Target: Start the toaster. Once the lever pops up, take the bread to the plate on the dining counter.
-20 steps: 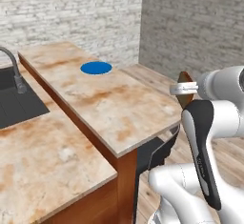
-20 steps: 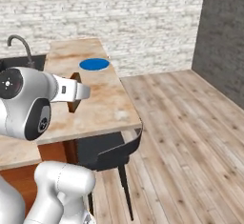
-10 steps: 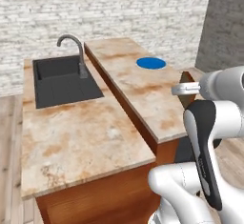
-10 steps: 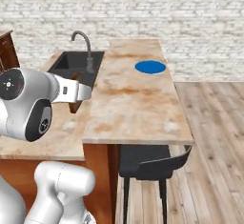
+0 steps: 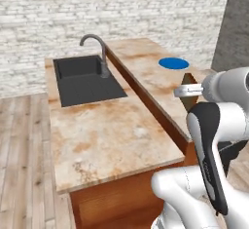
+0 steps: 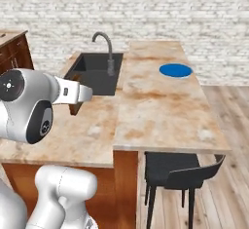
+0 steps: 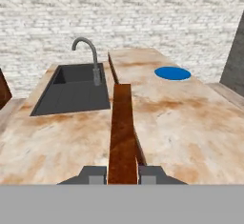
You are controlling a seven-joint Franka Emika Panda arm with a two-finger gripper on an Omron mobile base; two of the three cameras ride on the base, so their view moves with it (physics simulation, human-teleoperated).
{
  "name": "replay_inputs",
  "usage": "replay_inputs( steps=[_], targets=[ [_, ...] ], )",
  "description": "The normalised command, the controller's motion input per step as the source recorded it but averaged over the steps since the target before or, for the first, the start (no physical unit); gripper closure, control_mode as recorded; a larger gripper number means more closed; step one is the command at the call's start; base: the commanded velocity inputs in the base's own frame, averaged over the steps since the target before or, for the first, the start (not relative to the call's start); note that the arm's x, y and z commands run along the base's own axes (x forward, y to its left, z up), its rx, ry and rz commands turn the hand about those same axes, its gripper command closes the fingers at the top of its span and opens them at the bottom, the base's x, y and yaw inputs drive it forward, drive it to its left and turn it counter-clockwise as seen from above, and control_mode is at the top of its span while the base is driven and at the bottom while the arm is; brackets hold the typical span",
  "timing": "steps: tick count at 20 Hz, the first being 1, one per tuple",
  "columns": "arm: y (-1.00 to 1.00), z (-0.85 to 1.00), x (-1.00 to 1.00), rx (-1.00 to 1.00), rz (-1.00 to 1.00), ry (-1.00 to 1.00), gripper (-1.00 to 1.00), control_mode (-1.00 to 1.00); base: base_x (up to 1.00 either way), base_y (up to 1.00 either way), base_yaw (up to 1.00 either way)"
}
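A: What is different from a moment ago?

B: The whole picture has turned. A second ago the base cameras looked along the dining counter point(image 6: 165, 106) from its end; now they face the brick wall, with the sink point(image 6: 95, 72) to the left of the counter. So the base has moved, not the things. The plate point(image 6: 175, 70) lies at the same far part of the counter.

A: And the gripper point(image 7: 122, 173)?

B: Its fingers point(image 7: 95, 174) are pressed on a thin brown slice, the bread point(image 7: 122, 132). In the hand view it stands on edge between them and points forward. In the left base view I see its brown edge just past the hand.

A: What does this mean for the task?

B: I think the toaster step is done and the carrying is on the way. The bread is up in the air, well apart from the plate. The arm must reach over the counter and lower it flat before it lets go.
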Motion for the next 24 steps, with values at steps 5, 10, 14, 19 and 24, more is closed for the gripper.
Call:
replay_inputs(
  steps=[5, 10, 14, 19, 24],
  targets=[
    [0.00, 0.00, 0.00, 0.00, 0.00, 0.00, 1.00, 1.00, 0.46, 0.32, 0.03],
    [0.00, 0.00, 0.00, 0.00, 0.00, 0.00, 1.00, 1.00, 0.86, -0.31, 0.13],
    [0.00, 0.00, 0.00, 0.00, 0.00, 0.00, 1.00, 1.00, 0.36, -0.96, 0.12],
    [0.00, 0.00, 0.00, 0.00, 0.00, 0.00, 1.00, 1.00, -0.05, -1.00, 0.00],
    [0.00, 0.00, 0.00, 0.00, 0.00, 0.00, 1.00, 1.00, -0.01, -1.00, 0.00]
  ],
)
